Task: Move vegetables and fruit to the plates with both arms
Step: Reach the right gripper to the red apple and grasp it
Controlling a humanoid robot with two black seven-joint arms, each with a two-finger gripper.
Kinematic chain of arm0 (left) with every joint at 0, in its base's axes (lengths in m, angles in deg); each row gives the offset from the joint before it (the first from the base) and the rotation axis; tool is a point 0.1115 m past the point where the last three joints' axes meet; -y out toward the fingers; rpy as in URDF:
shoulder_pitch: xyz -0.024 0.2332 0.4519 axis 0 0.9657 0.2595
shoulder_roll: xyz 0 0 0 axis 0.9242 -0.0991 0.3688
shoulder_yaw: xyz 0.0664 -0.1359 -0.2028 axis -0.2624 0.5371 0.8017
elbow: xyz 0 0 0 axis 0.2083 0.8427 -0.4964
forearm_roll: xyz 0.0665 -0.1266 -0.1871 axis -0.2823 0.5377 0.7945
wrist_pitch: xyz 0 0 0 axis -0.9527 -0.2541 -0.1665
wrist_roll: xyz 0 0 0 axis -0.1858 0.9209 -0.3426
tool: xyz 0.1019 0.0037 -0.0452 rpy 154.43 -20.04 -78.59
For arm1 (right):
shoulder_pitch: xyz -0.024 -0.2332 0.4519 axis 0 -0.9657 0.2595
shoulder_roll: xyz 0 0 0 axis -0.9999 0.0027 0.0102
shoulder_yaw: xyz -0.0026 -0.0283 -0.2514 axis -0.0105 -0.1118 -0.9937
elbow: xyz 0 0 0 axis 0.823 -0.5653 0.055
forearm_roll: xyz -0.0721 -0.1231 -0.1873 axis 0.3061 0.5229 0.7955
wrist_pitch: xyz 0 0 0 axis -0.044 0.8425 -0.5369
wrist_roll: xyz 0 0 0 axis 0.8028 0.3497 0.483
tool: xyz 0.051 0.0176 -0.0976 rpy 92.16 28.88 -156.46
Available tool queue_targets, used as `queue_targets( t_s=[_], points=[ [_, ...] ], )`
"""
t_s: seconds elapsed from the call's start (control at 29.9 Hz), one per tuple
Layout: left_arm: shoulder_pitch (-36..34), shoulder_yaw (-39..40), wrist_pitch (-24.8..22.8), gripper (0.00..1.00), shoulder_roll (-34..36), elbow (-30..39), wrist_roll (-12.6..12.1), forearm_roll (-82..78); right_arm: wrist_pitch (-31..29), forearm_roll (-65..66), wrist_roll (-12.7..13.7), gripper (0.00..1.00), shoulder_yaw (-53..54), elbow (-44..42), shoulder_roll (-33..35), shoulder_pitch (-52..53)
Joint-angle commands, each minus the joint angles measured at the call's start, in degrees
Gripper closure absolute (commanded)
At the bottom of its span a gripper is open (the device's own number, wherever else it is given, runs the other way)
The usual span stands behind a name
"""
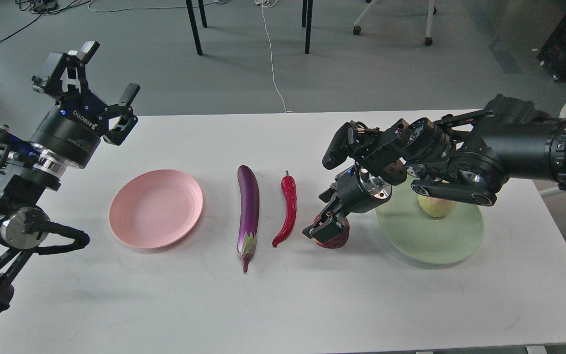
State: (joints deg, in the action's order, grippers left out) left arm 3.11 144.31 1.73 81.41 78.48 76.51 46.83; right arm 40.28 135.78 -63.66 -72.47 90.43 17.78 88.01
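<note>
On the white table [283, 305], my right gripper [329, 223] reaches down toward the pomegranate [334, 238], fingers open above it, apparently to carry it to the green plate [430, 236] just beside, where the peach [436, 205] already sits. The eggplant [247, 214] and chili [287, 209] lie side by side between the plates, the pink plate [155, 207] bare. My left gripper [101, 86] hovers spread wide, holding nothing. Beyond: grey floor, chair legs [194, 24], cables.

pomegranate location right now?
Head view: the pomegranate sits on the white table, right of centre, between the red chili and the green plate, with the right pincer down over it.
</note>
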Motion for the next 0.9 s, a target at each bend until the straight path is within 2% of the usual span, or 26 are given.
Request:
queue_targets(
  t_s=[0.0,0.67,0.84,0.87],
  points=[
    [0.89,0.76,0.02,0.01,0.01,-0.01,0.04,-0.01,1.34,0.06,0.00,0.03,-0.01,-0.79,-0.63,-1.09],
    [1.86,1.20,-0.07,0.01,-0.08,-0.01,0.04,-0.01,3.01,0.24,0.00,0.03,-3.70,-5.00,-3.09,-3.37],
    [1.94,1.20,-0.07,0.01,0.01,-0.01,0.04,-0.01,3.28,0.15,0.00,0.10,-4.14,-5.01,-3.36,-3.82],
    [1.94,1.20,-0.07,0.01,0.01,-0.01,0.04,-0.01,3.19,0.15,0.00,0.14,-4.14,-5.01,-3.27,-3.82]
  ],
)
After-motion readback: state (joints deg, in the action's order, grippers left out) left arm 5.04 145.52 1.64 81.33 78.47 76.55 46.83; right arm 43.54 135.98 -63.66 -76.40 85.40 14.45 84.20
